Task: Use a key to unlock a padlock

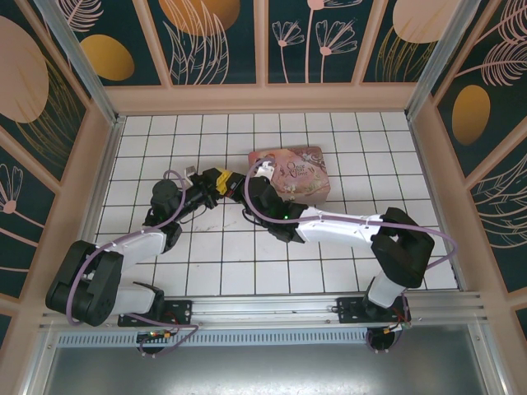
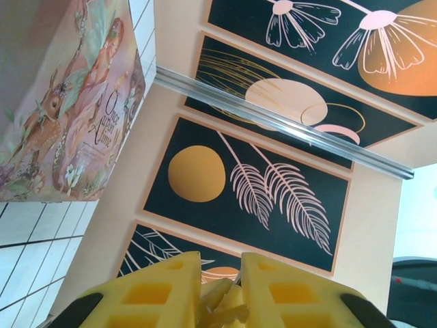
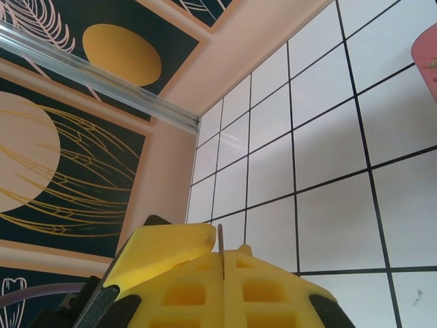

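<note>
Right wrist view showed the right gripper point(image 3: 222, 251) clamped flat on the key point(image 3: 220, 236), its thin blade poking straight out along the fingers. The left gripper point(image 2: 220, 265), close on its left, had its jaws nearly closed around something pale; whether that was the padlock could not be told. The blade probably needed aiming leftward.

Top camera looks down; raised wrist cameras face the walls point(image 2: 239, 184).

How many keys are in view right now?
1: the key, seen edge-on, pinched between the fingers of the shut right gripper. Others may be hidden from these views.
</note>
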Robot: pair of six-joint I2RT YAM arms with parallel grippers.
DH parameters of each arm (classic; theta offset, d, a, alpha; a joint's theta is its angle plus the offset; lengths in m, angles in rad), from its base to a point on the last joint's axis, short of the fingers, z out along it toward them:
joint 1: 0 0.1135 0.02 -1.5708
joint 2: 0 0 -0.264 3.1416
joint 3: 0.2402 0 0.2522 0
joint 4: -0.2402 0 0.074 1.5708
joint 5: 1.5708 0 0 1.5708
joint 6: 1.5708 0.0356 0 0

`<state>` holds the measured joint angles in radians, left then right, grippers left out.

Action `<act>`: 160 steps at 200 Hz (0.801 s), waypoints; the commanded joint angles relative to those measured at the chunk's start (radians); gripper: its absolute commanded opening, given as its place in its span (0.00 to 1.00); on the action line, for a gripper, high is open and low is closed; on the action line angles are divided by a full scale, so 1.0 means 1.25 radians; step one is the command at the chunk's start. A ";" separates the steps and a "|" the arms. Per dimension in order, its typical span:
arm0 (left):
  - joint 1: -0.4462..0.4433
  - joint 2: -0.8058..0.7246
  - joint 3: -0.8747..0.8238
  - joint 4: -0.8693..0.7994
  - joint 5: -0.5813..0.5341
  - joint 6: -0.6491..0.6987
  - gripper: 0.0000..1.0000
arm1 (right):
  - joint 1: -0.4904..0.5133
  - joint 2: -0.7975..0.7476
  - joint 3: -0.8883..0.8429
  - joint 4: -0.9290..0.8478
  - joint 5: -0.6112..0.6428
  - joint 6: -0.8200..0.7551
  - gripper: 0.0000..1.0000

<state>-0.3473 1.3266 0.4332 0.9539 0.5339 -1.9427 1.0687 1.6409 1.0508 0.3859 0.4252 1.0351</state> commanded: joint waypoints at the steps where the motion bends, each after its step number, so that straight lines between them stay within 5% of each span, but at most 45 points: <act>1: -0.003 -0.015 -0.002 -0.008 -0.016 0.015 0.21 | 0.004 -0.030 -0.017 0.009 0.021 0.015 0.00; 160: -0.003 -0.019 -0.002 -0.035 -0.023 0.037 0.21 | 0.004 -0.035 -0.008 0.020 0.018 0.007 0.00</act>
<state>-0.3473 1.3216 0.4328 0.9108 0.5121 -1.9144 1.0687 1.6146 1.0199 0.3862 0.4290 1.0382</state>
